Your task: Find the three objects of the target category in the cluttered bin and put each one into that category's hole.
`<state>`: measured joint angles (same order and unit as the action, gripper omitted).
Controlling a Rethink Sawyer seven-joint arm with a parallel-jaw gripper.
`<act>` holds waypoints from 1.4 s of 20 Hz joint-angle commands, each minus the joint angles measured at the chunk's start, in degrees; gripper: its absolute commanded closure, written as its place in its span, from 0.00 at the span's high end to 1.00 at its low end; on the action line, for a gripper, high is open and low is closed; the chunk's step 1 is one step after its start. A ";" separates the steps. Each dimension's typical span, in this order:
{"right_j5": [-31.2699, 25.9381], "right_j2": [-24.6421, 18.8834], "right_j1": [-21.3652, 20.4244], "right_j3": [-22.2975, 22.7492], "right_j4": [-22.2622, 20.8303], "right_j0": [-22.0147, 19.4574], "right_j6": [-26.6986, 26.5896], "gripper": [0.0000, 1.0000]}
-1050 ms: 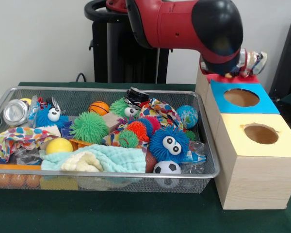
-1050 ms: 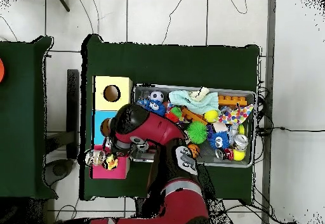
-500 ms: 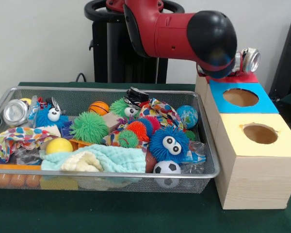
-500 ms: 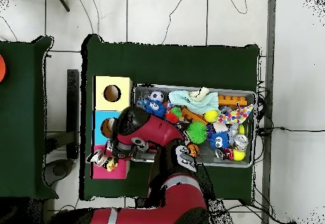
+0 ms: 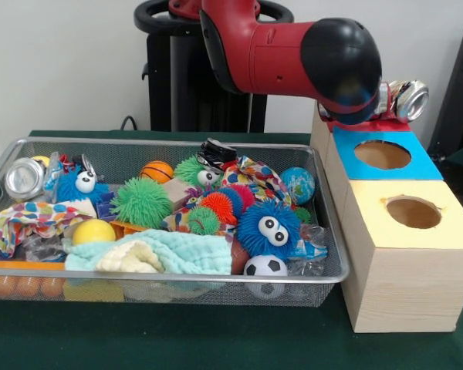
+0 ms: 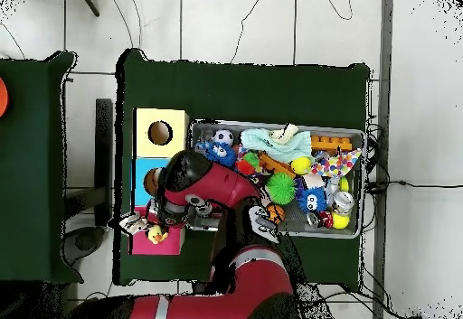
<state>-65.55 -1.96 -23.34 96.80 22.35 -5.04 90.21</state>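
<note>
Now the can (image 5: 407, 99) has swung further out over the red box (image 5: 363, 123); whether the claw grips it, I cannot tell.

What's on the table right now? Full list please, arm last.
Bin: one, wire mesh, on the green table, left of the boxes.
Spiky balls: several, green, orange, blue with eyes, middle of the bin.
Soccer ball: one, black and white, bin's front right.
Basketball: one, orange, bin's back.
Yellow ball: one, front left.
Globe ball: one, blue, right side.
Cloth: one, pale teal, front.
Dotted cloths: two, multicolour, left and back right.
Can in bin: one, silver, back left corner.
Boxes: three, wooden, tops yellow, blue, red, right of the bin.
Held can: one, silver, above the red box.
Arm: one, red and black; the gripper's fingers are hidden.
</note>
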 commanded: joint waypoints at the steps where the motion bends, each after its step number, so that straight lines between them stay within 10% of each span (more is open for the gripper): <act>1: 8.94 1.34 6.71 -2.76 -3.00 -4.35 7.09 1.00; 17: 15.62 4.75 2.03 -0.06 -6.01 -1.86 8.78 1.00; 28: 4.61 5.40 -5.23 0.13 -9.03 -2.53 7.69 1.00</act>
<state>-63.47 -1.83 -25.87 97.48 19.51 -4.36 90.18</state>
